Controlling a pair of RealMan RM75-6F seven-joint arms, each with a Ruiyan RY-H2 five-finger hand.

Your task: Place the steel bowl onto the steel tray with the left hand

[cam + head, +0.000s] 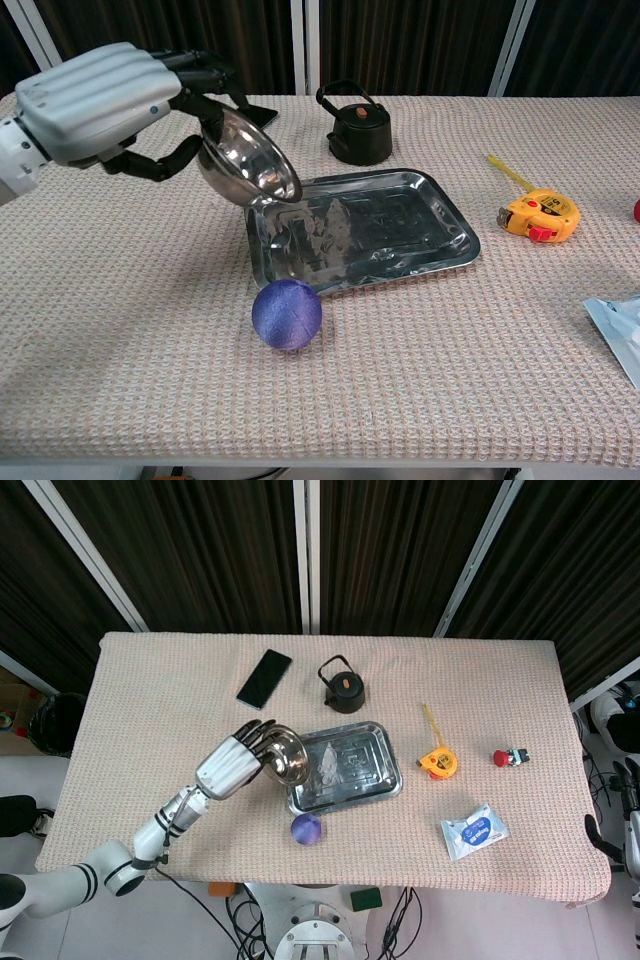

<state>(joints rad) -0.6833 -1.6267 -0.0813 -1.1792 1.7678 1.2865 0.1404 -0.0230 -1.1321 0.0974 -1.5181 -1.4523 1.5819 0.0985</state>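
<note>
Chest view shows my left hand point(95, 100) holding the steel bowl point(248, 160) by its rim, fingers point(205, 75) over the far edge and the thumb below on the near side, so the bowl is pinched between them. The bowl is strongly tilted, its opening turned toward the right and up, and its lower edge is at the left end of the steel tray point(440, 215) — I cannot tell if it touches the tray rim or hangs just above it.

I judge that the task is in the placing step: the bowl is carried and has arrived at the tray, but it is not yet set down. The next move, I think, calls for bringing the hand a little more to the right so the bowl is well over the tray floor, turning the wrist until the bowl is level, lowering it, and only then spreading the fingers.

From the head view, the bowl point(284, 757) sits at the fingertips of the left hand point(233, 763), on its right side, overlapping the left border of the tray point(385, 755). A purple ball point(287, 313) lies on the desk point(120, 320) just beside the tray's near corner — I want to avoid it. My right hand is partly visible at the right edge of the head view.
</note>
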